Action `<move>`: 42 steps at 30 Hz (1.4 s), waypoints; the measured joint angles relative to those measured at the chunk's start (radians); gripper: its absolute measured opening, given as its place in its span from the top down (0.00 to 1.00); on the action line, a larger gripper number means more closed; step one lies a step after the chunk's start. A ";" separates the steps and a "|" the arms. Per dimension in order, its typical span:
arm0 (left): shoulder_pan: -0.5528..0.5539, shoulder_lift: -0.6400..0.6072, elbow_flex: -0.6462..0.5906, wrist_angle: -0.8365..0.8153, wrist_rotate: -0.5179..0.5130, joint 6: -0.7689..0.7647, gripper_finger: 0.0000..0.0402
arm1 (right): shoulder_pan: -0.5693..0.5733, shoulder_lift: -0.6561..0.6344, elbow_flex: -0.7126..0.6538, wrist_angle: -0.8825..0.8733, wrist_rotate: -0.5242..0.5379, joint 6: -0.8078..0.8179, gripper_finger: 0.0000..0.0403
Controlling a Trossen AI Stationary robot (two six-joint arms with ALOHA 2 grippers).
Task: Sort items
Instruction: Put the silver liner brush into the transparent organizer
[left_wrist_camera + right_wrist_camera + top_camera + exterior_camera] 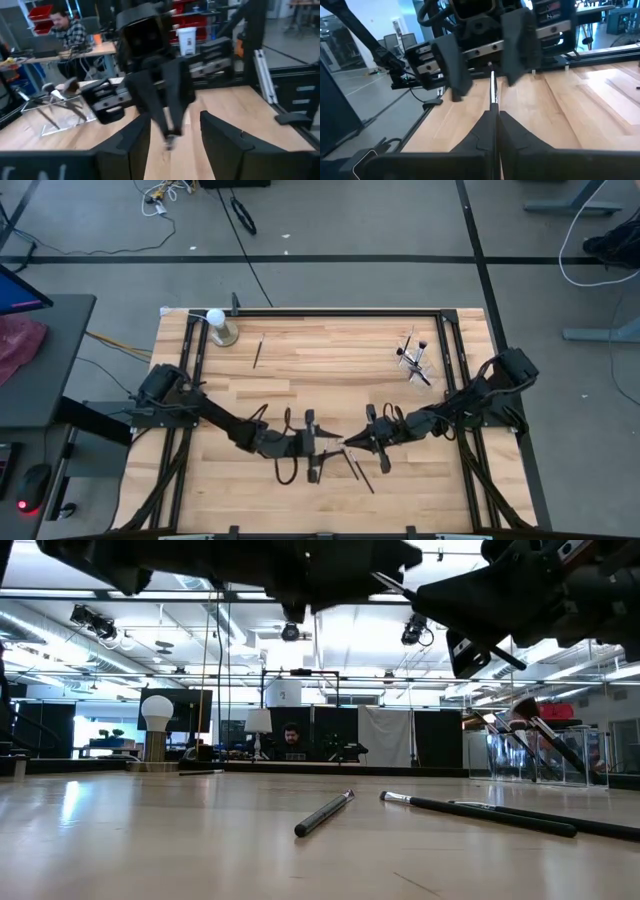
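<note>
Brushes [358,469] lie loose just below the right gripper [350,441], which pinches one stick [493,92] toward the left gripper's [322,442] spread fingers, while several stand sorted in the cup [415,365] behind it.

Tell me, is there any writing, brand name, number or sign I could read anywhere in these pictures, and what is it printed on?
None can be read for certain.
Pale marks on the left hand's dark body at the bottom corner of its own camera picture: cut off and blurred, not readable.
Wooden table, the sticks lying on it, the white ball: no lettering visible.
Room behind the table: any signs too small to read.
</note>
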 joint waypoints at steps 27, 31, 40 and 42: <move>-0.011 0.000 0.003 -0.118 0.014 -0.104 0.97 | 0.002 -0.039 0.003 -0.142 0.007 -0.036 0.89; 0.010 0.000 0.003 -0.195 0.031 -0.240 0.97 | -0.011 -0.143 0.007 -0.419 0.012 -0.015 0.78; 0.113 0.000 0.003 -0.265 0.102 -0.451 0.97 | -0.014 -0.192 0.151 -0.840 0.097 0.004 0.55; 0.125 0.000 0.003 -0.265 0.115 -0.465 0.96 | -0.014 -0.170 0.180 -0.868 0.154 0.004 0.54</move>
